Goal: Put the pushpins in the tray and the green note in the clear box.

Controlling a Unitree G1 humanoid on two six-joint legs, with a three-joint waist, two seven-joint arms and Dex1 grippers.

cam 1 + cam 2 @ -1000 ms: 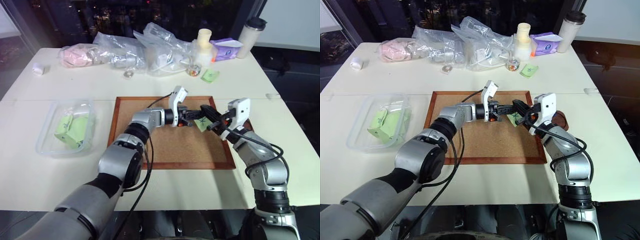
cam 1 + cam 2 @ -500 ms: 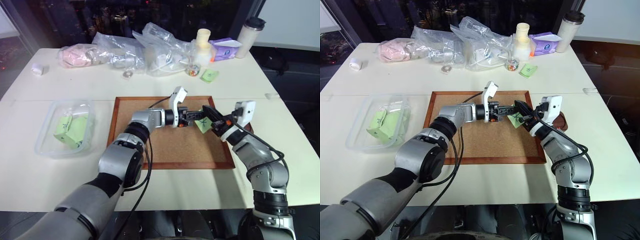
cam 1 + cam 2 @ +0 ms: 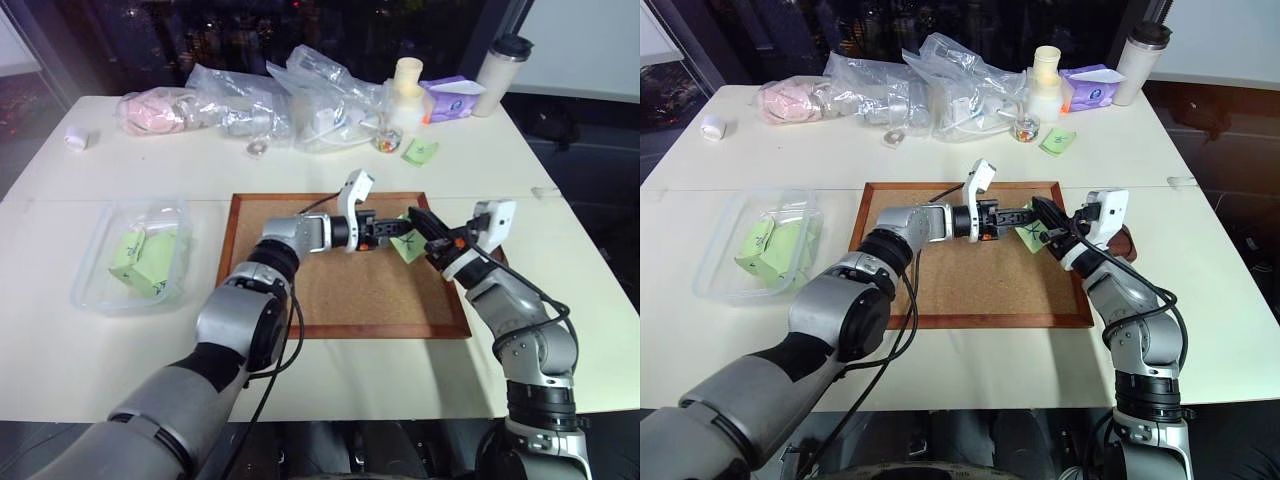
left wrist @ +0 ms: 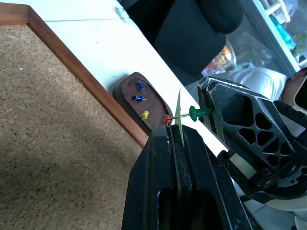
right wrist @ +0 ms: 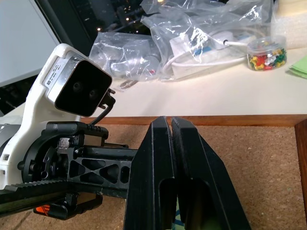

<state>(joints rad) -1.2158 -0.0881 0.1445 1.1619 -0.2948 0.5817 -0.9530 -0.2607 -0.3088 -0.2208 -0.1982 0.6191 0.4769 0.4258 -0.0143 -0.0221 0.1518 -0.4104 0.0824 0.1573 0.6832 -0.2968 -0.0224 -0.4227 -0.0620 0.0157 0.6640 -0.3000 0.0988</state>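
With a green pushpin point(image 4: 200, 112) still through the green note point(image 4: 178, 114), a careless pull risked tearing the slip or dropping the pin onto the corkboard point(image 3: 340, 290) rather than the tray point(image 4: 141, 100). The left gripper point(image 4: 176, 139) was clamped on the note's edge in mid-air above the board's right side; the right gripper point(image 5: 171, 125), fingers pressed together, pinched the pin's head. Four pins already lay in the tray just beyond the frame. The clear box point(image 3: 100, 262) sat well to the left.
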